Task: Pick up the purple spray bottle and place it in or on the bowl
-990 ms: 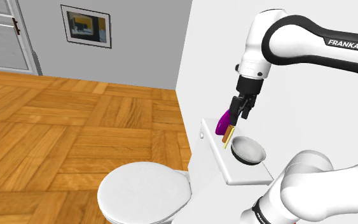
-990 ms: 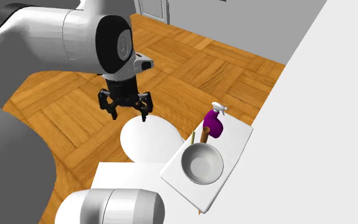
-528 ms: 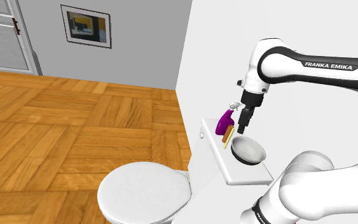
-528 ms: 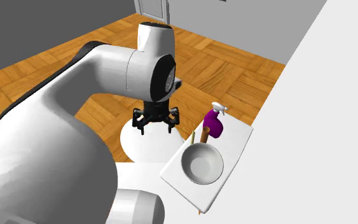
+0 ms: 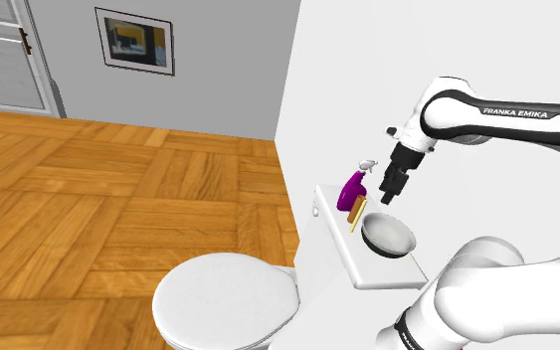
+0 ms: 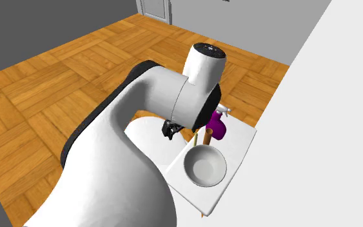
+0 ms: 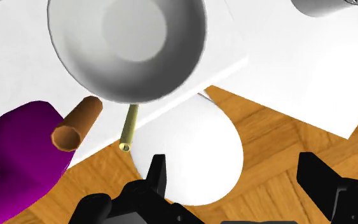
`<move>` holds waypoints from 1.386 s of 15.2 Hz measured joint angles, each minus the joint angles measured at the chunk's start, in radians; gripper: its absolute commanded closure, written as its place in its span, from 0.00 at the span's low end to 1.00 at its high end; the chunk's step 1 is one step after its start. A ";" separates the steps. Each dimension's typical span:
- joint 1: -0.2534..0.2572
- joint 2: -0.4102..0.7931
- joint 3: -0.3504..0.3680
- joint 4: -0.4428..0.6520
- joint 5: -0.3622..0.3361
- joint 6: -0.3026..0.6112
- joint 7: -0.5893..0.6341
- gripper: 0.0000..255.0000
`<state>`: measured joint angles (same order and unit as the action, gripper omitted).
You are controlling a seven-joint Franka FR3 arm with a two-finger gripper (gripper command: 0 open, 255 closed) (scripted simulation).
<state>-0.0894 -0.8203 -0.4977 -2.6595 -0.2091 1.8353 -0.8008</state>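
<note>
The purple spray bottle (image 5: 350, 190) with a white nozzle stands upright at the far end of the white toilet tank top (image 5: 359, 266). The grey-white bowl (image 5: 388, 235) sits on the same top, nearer the stand. My black gripper (image 5: 388, 197) hangs open high on the toilet-lid side of the tank, off its front edge and not over the bowl, holding nothing. In the wrist view the bowl (image 7: 128, 44) and bottle (image 7: 21, 156) lie ahead of the spread fingers (image 7: 157, 175). The second exterior view has the bottle (image 6: 217, 127) and bowl (image 6: 205, 166) beside my arm.
A brown tube (image 5: 358, 212) and a thin yellow stick (image 7: 130, 127) stand between bottle and bowl. The white toilet lid (image 5: 226, 301) lies below the tank. A white wall rises right behind the tank. Parquet floor (image 5: 98, 209) spreads to the shoulder view's left.
My arm has swung to the shoulder view's right, carrying the gripper from in front of the bottle to its right, toward the bowl. The fingers stayed open; nothing on the tank moved.
</note>
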 measured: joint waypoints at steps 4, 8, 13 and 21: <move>-0.101 0.099 -0.139 0.023 0.018 0.130 -0.253 0.00; -0.088 0.203 -0.307 0.098 0.110 0.240 -0.529 0.00; -0.079 0.235 -0.365 0.076 -0.154 0.375 -0.816 0.00; -0.062 0.254 -0.382 0.083 0.011 0.390 -1.105 0.00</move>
<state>-0.1514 -0.5659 -0.8798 -2.5764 -0.1978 2.2252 -1.9055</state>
